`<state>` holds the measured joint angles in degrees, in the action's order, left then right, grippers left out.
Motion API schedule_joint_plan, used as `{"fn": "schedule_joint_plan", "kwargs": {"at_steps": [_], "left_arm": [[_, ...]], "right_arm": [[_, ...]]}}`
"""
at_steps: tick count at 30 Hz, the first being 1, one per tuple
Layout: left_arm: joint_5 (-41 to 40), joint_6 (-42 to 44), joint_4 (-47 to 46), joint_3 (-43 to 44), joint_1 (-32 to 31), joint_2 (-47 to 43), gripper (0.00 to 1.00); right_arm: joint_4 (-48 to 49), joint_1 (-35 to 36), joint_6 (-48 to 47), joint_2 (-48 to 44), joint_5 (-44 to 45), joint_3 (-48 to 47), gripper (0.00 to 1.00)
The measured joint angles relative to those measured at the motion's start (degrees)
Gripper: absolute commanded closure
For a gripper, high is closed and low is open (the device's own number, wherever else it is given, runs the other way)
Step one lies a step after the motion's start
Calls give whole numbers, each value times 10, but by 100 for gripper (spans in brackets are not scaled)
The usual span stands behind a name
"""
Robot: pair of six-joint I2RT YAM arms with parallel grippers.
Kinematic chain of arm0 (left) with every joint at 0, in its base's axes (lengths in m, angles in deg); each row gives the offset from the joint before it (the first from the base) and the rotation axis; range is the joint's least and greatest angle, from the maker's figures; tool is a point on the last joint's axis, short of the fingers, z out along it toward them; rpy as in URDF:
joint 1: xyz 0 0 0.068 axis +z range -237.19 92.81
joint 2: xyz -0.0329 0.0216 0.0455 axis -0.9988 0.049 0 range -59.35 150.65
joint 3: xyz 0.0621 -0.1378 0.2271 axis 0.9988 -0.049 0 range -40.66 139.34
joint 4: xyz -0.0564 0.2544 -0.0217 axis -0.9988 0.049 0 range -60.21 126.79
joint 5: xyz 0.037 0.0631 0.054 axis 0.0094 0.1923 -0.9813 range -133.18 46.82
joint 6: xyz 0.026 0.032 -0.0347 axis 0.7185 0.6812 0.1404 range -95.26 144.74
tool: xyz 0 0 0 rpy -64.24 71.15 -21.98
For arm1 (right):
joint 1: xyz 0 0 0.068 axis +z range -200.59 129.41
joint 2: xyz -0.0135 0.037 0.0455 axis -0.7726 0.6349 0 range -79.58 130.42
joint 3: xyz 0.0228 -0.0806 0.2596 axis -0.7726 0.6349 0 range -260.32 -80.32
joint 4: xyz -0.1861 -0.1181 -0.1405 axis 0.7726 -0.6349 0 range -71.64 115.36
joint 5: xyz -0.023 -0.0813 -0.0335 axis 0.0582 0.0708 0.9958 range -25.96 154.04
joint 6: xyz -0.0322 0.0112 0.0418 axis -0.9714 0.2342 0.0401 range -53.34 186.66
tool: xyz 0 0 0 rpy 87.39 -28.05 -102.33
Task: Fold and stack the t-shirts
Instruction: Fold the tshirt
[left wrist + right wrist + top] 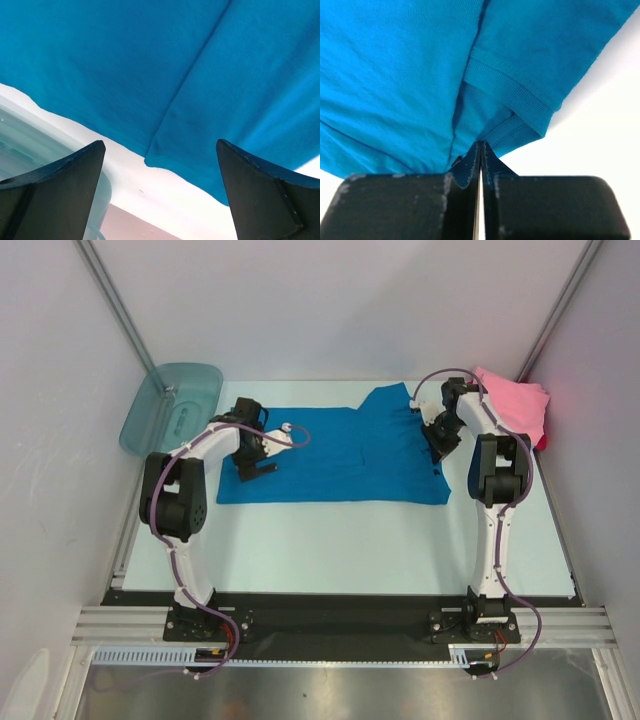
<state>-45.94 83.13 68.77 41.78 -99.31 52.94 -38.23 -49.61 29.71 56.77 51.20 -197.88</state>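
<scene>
T-shirt edge point(496, 131) in right pincer point(481, 146)

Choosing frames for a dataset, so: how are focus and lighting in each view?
Top external: even light, sharp, no glare on the blue t-shirt. Left wrist: cloth fairly sharp, open left fingers dark and soft-edged. Right wrist: sleeve hem crisp, right fingers blurred near the lens, table washed out white.

Blue t-shirt point(330, 455) lies spread flat at centre; pink t-shirt point(515, 405) lies folded far right.
</scene>
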Motion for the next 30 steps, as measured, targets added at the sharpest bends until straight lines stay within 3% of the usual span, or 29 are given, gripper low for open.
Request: {"fn": "schedule_joint_plan", "kwargs": {"at_steps": [1, 2, 5, 8, 9, 13, 17, 20, 21, 22, 30], "left_arm": [[-1, -4, -6, -2, 0, 0, 0], [-4, -13, -13, -2, 0, 0, 0], [-23, -45, -54, -1, 0, -1, 0], [-50, -68, -93, 8, 0, -1, 0], [-54, -72, -108, 11, 1, -2, 0], [-48, -71, -135, 14, 1, -19, 0], [-10, -35, -122, -8, 1, -60, 2], [20, 1, -86, -29, 1, -87, 32], [27, 11, -78, -37, 1, -92, 83], [33, 18, -69, -46, 1, -94, 97], [51, 30, -23, -67, 0, -83, 100]], "right_arm": [[0, 0, 2, 0, 0, 0, 78], [0, 0, 5, -1, 0, 0, 73], [4, 1, 9, -1, 9, -10, 63], [10, 6, 11, -2, 17, -39, 62], [17, 8, 11, -6, 19, -47, 65], [27, 25, 2, -34, 20, -56, 100], [14, 47, -22, -57, 17, -50, 100], [-2, 60, -40, -65, 16, -27, 100], [-8, 65, -45, -65, 16, -19, 100], [-14, 70, -49, -65, 16, -11, 100], [-43, 84, -54, -65, 13, 0, 100]]}}
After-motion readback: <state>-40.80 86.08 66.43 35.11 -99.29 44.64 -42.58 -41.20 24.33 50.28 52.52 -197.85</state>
